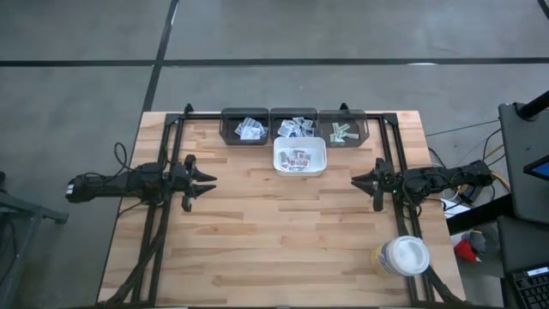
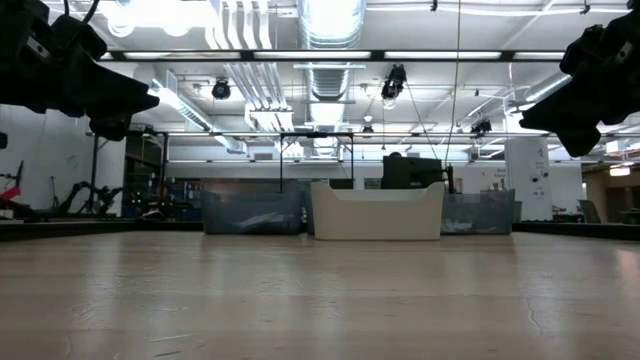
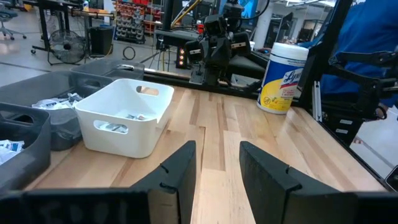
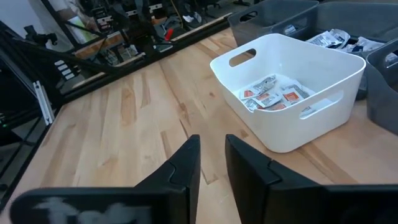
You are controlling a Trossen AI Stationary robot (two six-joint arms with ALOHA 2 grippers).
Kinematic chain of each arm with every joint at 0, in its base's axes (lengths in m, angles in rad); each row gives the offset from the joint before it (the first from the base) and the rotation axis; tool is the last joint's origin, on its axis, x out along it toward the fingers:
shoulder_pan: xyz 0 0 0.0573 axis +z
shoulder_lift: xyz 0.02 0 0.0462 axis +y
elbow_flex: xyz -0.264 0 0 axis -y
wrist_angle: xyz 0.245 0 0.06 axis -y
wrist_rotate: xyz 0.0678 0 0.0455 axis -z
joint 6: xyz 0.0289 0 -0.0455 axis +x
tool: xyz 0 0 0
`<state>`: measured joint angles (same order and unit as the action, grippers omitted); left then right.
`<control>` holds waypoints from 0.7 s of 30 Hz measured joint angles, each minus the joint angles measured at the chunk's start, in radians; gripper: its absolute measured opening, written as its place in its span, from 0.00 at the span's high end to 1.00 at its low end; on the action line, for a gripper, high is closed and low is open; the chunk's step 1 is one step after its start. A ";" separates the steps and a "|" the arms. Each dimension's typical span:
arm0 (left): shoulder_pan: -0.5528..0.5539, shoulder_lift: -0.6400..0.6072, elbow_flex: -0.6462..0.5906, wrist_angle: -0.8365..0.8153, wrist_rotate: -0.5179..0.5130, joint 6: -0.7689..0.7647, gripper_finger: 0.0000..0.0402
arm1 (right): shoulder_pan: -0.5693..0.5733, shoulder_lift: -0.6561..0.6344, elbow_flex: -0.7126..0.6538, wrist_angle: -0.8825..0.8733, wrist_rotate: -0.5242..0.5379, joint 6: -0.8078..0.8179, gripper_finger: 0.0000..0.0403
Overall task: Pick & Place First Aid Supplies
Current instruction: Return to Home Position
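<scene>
The first aid supplies are small flat packets. Some with red print (image 4: 273, 96) lie in the white tray (image 1: 279, 159), which stands at the table's far middle. Others fill three dark bins behind it: white and blue ones (image 1: 249, 130), (image 1: 296, 128) and pale strips (image 1: 340, 132). My left gripper (image 1: 210, 182) hovers at the table's left, pointing right, open with nothing between its fingers (image 3: 217, 155). My right gripper (image 1: 356, 180) hovers at the right, pointing toward the tray, its fingers a narrow gap apart and empty (image 4: 212, 152). Both are well clear of the tray.
A round white-lidded jar with a yellow label (image 1: 401, 257) stands near the table's right front corner. Black frame rails (image 1: 167, 154) run along the far edge and both sides. Bare wood (image 1: 283, 232) lies between the grippers and toward the near edge.
</scene>
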<state>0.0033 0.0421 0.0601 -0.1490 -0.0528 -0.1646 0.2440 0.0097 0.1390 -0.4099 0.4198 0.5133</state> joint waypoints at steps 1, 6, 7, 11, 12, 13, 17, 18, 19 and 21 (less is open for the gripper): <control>0.000 0.000 0.000 0.000 0.000 0.000 0.69 | 0.000 0.000 0.000 0.000 0.000 0.000 0.83; 0.000 0.000 0.000 0.000 0.000 0.000 0.69 | 0.000 0.000 0.000 0.000 0.000 0.000 0.84; 0.000 0.000 0.000 0.000 0.000 0.000 0.69 | 0.000 0.000 0.000 0.000 0.000 0.000 0.84; 0.000 0.000 0.000 0.000 0.000 0.000 0.69 | 0.000 0.000 0.000 0.000 0.000 0.000 0.84; 0.000 0.000 0.000 0.000 0.000 0.000 0.69 | 0.000 0.000 0.000 0.000 0.000 0.000 0.83; 0.000 0.000 0.000 0.000 0.000 0.000 0.69 | 0.000 0.000 0.000 0.000 0.000 0.000 0.83; 0.000 0.000 0.000 0.000 0.000 0.000 0.69 | 0.000 0.000 0.000 0.000 0.000 0.000 0.81; 0.000 0.000 0.000 0.000 0.000 0.000 0.69 | 0.000 0.000 0.000 0.000 0.000 0.000 0.81; 0.000 0.000 0.000 0.000 0.000 0.000 0.69 | 0.000 0.000 0.000 0.000 0.000 0.000 0.80; 0.000 0.000 0.000 0.000 0.000 0.000 0.69 | 0.000 0.000 0.000 0.000 0.000 0.000 0.80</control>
<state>0.0036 0.0422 0.0601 -0.1492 -0.0525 -0.1642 0.2438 0.0101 0.1390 -0.4099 0.4198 0.5131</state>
